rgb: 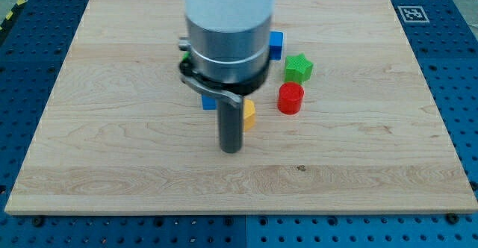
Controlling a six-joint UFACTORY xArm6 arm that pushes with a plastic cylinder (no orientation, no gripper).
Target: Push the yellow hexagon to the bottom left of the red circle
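The yellow hexagon (249, 114) lies near the board's middle, mostly hidden behind my rod; only its right edge shows. The red circle (290, 98) stands to its right and slightly higher in the view, with a small gap between them. My tip (231, 149) rests on the board just below and left of the yellow hexagon, touching or nearly touching it.
A green star (299, 68) sits just above the red circle. A blue cube (276, 45) lies above that, by the arm's body. Another blue block (209, 103) peeks out left of the rod. A green piece (184, 56) shows at the arm's left edge. The wooden board (112, 143) sits on a blue perforated table.
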